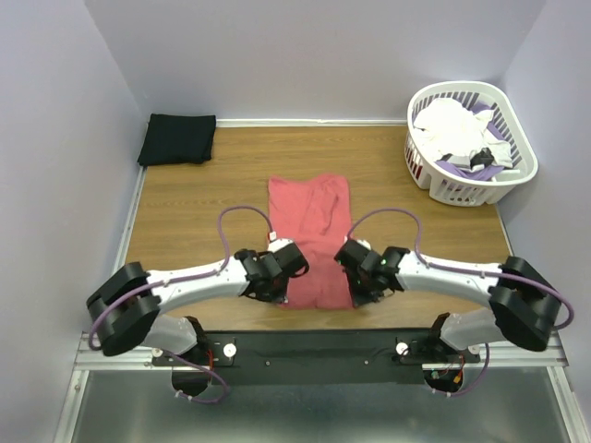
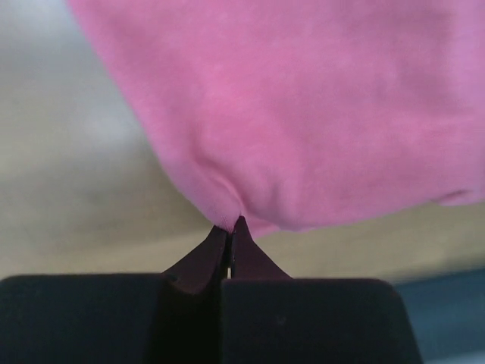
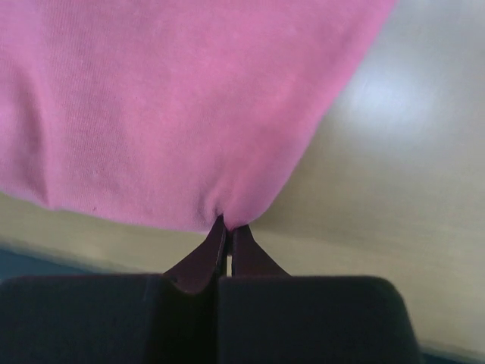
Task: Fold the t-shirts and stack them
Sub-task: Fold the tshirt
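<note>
A coral-red t-shirt (image 1: 311, 235) lies folded lengthwise into a narrow strip in the middle of the table. My left gripper (image 1: 283, 297) is shut on its near left corner; the left wrist view shows the cloth (image 2: 303, 114) pinched at the closed tips of that gripper (image 2: 231, 225). My right gripper (image 1: 356, 295) is shut on the near right corner, where the shirt (image 3: 167, 106) puckers at this gripper's tips (image 3: 227, 226). A black t-shirt (image 1: 177, 138) sits folded at the far left corner of the table.
A white slatted basket (image 1: 471, 180) holding white and purple clothes stands at the far right. Walls close in the wooden table (image 1: 185, 212) on the left, back and right. The black rail with both arm bases runs along the near edge.
</note>
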`<action>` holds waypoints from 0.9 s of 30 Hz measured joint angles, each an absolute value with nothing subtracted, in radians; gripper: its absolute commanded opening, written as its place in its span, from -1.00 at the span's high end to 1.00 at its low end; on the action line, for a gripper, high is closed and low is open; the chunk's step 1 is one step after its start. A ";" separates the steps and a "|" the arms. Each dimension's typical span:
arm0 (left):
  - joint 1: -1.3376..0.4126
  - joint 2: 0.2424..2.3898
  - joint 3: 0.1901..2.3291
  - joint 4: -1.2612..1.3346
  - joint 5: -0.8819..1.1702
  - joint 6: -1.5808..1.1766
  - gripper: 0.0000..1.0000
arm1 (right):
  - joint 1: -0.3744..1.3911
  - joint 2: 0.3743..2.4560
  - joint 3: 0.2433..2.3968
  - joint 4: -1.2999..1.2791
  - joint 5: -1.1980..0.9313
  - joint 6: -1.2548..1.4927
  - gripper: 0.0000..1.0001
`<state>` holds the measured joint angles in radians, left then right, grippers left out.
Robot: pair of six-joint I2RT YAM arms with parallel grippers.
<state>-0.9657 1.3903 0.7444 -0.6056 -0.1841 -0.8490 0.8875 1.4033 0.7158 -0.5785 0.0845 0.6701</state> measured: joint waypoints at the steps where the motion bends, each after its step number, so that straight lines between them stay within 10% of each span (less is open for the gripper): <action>1: -1.006 1.358 0.739 -0.642 -0.161 -0.873 1.00 | 0.936 1.371 0.701 -0.637 0.072 0.704 0.99; 8: -1.148 1.165 0.742 -0.775 -0.084 -0.996 1.00 | 1.048 1.188 0.756 -0.986 0.062 0.849 0.99; 27: -0.659 1.252 1.039 -0.689 -0.039 -0.604 1.00 | 0.695 1.415 1.283 -1.111 0.313 0.566 0.99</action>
<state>-0.6586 1.2522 1.0386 -0.6888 -0.0387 -0.6037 0.6952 1.4151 1.2831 -1.1107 0.3134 0.5655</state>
